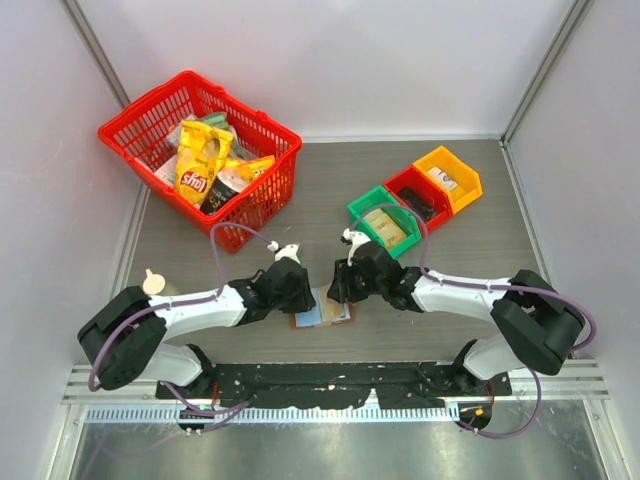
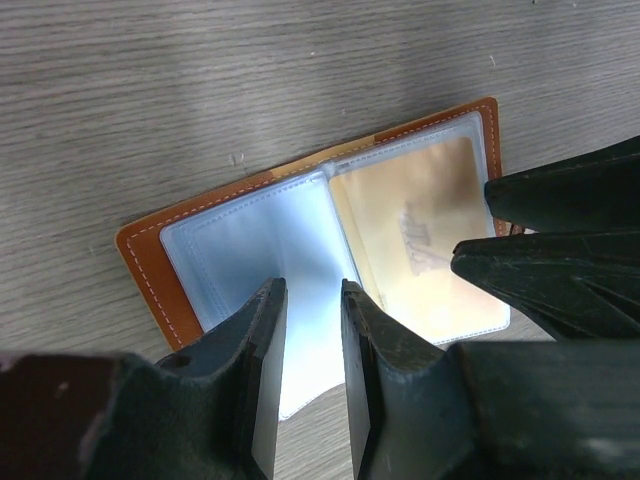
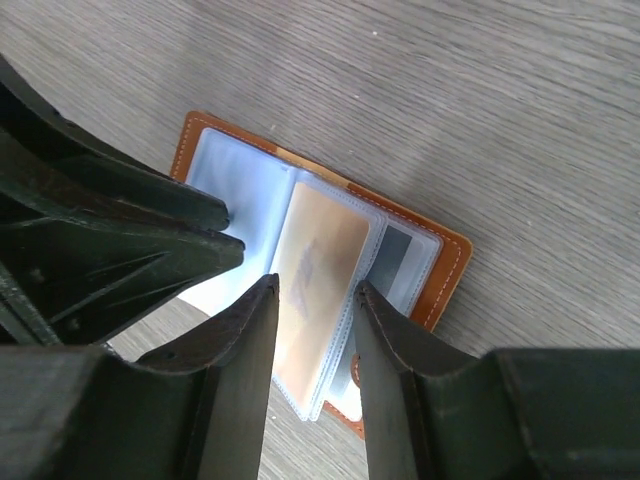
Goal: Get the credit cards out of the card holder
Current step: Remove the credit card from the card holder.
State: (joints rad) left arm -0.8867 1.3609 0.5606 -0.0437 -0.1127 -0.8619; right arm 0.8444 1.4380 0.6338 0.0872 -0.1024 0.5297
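The card holder lies open on the table between both arms, brown leather rim around pale blue-grey plastic sleeves. A tan credit card sits inside the right-hand sleeve. In the right wrist view that card is in a slightly raised sleeve, with a greyish sleeve behind it and the leather rim beyond. My left gripper hovers over the empty pale sleeve, jaws a narrow gap apart with nothing between them. My right gripper is open, its tips on either side of the card's sleeve.
A red basket with yellow snack bags stands at the back left. Green, red and orange bins sit in a row at the back right. A cream-capped bottle stands by the left arm.
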